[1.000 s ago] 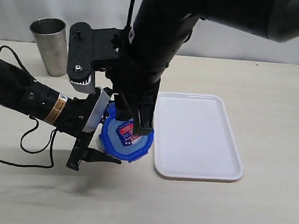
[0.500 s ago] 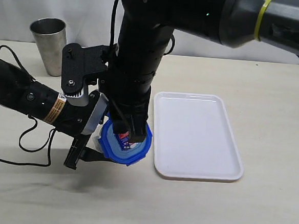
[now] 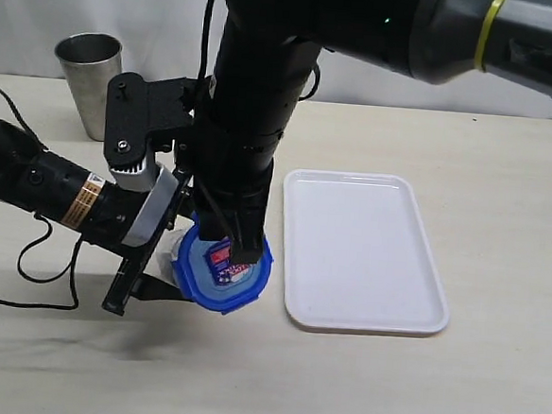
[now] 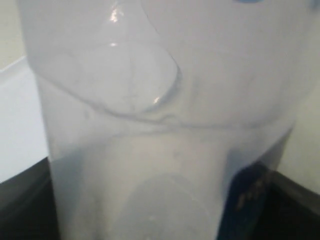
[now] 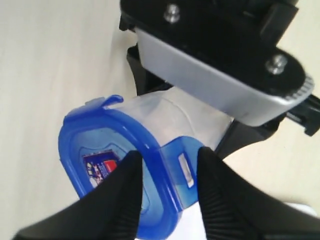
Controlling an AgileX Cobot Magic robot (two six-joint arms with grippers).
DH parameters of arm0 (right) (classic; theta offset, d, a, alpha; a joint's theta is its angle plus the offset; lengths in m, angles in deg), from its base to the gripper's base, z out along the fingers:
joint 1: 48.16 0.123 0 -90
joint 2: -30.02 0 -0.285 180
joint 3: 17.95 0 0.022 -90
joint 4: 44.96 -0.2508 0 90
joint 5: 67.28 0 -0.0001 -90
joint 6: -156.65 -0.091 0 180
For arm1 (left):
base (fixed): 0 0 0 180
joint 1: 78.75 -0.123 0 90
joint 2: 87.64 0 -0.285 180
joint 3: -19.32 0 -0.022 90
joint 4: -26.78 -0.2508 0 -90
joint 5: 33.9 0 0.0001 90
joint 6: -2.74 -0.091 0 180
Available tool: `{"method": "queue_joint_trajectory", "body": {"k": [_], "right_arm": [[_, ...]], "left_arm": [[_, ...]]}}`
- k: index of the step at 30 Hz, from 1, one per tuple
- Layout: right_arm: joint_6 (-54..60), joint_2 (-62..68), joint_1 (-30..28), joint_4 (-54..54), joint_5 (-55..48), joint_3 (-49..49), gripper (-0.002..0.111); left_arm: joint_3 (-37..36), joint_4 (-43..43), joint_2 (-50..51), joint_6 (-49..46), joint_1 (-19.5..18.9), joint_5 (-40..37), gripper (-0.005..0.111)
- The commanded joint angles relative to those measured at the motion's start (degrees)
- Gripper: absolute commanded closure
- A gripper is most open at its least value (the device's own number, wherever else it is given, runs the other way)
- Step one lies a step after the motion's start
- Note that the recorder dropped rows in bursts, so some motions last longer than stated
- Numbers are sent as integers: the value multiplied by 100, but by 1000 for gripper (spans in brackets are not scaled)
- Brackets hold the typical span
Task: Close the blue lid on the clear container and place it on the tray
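I have the left claw [image 4: 160, 215] closed around the clear container [image 4: 160, 125]. Its wall fills the space between both black fingers, and they touch it on either side. My left wrist camera sees little else, only the cloudy plastic and a strip of the blue printed label close to one finger.

The right claw [image 5: 169, 156] comes down from above onto the blue lid [image 5: 110, 160], which sits on the mouth of the container, directly beneath the fingertips. The jaws stand part way apart, with one of the lid's snap flaps between them. One finger lies against the edge of that flap and the other rests over the lid's rim. I cannot tell whether they are pinching the flap or only straddling it. The little sticker on top of the lid shows just beside one finger.

The tray [image 3: 363, 313] lies flat on the table [image 3: 490, 393], near the right claw on the side away from the left claw, and neither container nor lid touches it. A steel cup [image 3: 88, 80] stands upright, well behind the left claw
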Motion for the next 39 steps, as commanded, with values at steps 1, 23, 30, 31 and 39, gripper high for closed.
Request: {"method": "queue_joint_trajectory", "body": {"k": [1, 23, 30, 31, 39], "right_arm": [[-108, 169, 2, 248, -11, -369, 81], [-31, 159, 63, -158, 512, -398, 81], [-22, 413, 69, -191, 343, -398, 81], [5, 440, 69, -191, 343, -398, 81], [63, 534, 344, 110, 770, -398, 81]], "left_arm": [[39, 595, -163, 186, -180, 1181, 107], [39, 595, -153, 232, -192, 1181, 107], [39, 595, -153, 251, -192, 1181, 107], [39, 595, -153, 251, -192, 1181, 107], [39, 595, -153, 337, -192, 1181, 107]]}}
